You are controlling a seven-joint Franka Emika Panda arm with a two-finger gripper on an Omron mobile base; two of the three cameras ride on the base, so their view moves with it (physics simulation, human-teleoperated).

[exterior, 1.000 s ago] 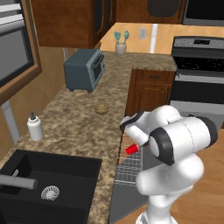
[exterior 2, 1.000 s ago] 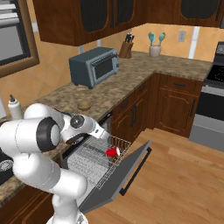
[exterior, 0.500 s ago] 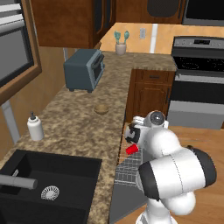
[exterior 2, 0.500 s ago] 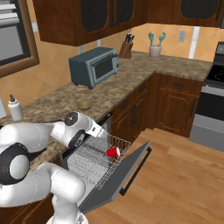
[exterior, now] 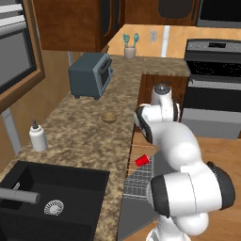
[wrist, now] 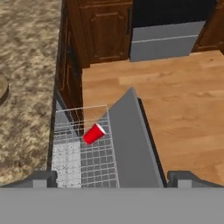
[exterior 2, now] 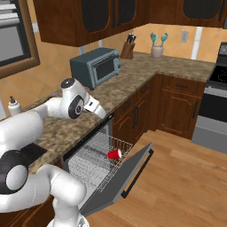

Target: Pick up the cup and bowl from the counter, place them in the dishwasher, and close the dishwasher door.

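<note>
**Now the red cup lies in the rack**

Down below the pincer [wrist: 112, 175], the small red cup [wrist: 94, 133] lies on its side in the white wire rack [wrist: 70, 153] of the dishwasher [exterior 2: 95, 162]. The rack is a grid of thin wires. The pincer's two dark fingertips [wrist: 43, 178] stand wide apart and hold nothing.

Just beside the cup, toward the wooden floor [wrist: 175, 109], the flat grey dishwasher door [wrist: 131, 144] hangs open and slopes down. Its edge is long and straight.

Off to the other side of the pincer, the round tan bowl [exterior: 109, 117] sits on the speckled brown counter [exterior: 80, 136], near the counter's edge. It looks shallow and smooth. Bare counter lies all around it.

Farther off along the counter stands a boxy grey-blue toaster oven [exterior: 90, 74]. No writing can be read anywhere.
</note>
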